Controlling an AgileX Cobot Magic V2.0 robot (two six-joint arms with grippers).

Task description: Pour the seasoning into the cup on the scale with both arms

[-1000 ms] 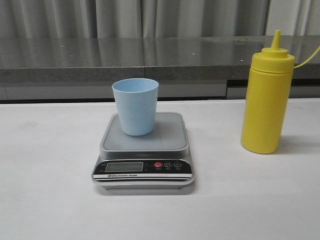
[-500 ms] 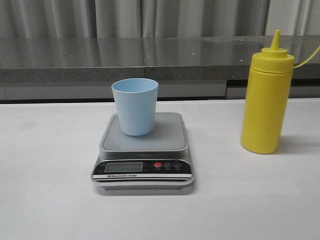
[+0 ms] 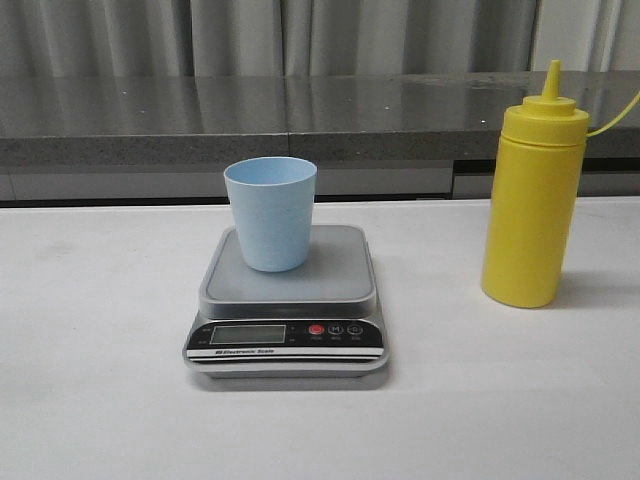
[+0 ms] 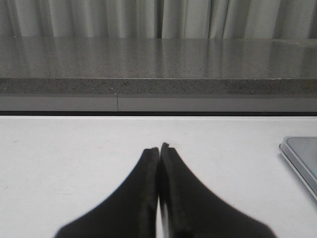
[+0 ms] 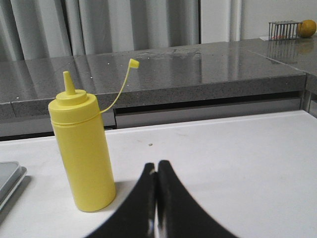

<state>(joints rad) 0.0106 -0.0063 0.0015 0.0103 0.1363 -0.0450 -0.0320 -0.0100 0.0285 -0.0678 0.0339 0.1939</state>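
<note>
The pale blue cup (image 3: 270,212) stands upright on the silver platform of the scale (image 3: 288,285) at the table's middle. The yellow seasoning bottle (image 3: 531,200) stands upright to the right, its small cap hanging off a thin strap. Neither arm shows in the front view. In the left wrist view my left gripper (image 4: 159,148) is shut and holds nothing, low over the white table, with a corner of the scale (image 4: 302,158) off to one side. My right gripper (image 5: 156,165) is also shut and holds nothing, beside the seasoning bottle (image 5: 84,146) and apart from it.
A grey stone counter (image 3: 300,115) with curtains behind it runs along the table's far edge. A wire rack (image 5: 285,29) with a yellow fruit sits far off on that counter in the right wrist view.
</note>
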